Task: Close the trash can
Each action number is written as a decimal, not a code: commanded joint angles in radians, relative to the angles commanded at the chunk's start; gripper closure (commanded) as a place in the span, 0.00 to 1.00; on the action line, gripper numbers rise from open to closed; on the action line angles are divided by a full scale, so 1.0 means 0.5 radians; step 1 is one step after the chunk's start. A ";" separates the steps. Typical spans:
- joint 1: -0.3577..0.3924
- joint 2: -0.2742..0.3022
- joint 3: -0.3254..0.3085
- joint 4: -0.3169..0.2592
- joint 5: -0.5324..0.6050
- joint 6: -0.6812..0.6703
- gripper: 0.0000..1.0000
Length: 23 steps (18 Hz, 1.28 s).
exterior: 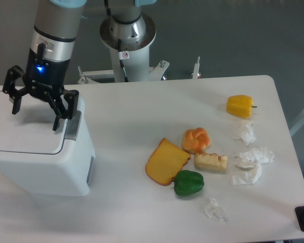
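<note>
Single fixed view. The trash can [40,162] sits at the left edge of the white table [142,111], a large white boxy bin with rounded corners. Its flat lid [25,131] lies down level on the body, with no gap visible along the front edge. The grey latch [72,125] shows at the right side of the lid.

The gripper [34,108] hangs above the lid, pointing down, blue light lit on its housing. Fingers spread wide, nothing between them. The right-hand fingertip [55,124] in the picture sits close to the lid near the latch; whether it touches the surface cannot be told. The other fingertip [13,109] is over the rear left part of the lid.

Other items lie well apart from the bin, on the right half of the table:
- yellow pepper [240,106], near the far right edge
- orange bun [196,139], next to the cheese wedge [166,161]
- pale corn piece [211,162], just beside the bun
- green pepper [188,183], touching the cheese wedge
- crumpled tissues [251,158], several, strung along the right side
</note>
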State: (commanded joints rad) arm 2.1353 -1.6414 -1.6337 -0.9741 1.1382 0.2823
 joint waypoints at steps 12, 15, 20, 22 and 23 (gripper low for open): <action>0.003 0.000 -0.018 0.000 -0.015 -0.055 0.00; 0.003 0.003 -0.018 0.000 -0.024 -0.058 0.00; 0.009 0.003 -0.025 0.000 -0.049 -0.074 0.00; 0.009 0.003 -0.028 0.000 -0.049 -0.074 0.00; 0.009 0.006 -0.025 0.000 -0.049 -0.074 0.00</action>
State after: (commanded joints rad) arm 2.1399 -1.6383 -1.6460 -0.9741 1.1137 0.2454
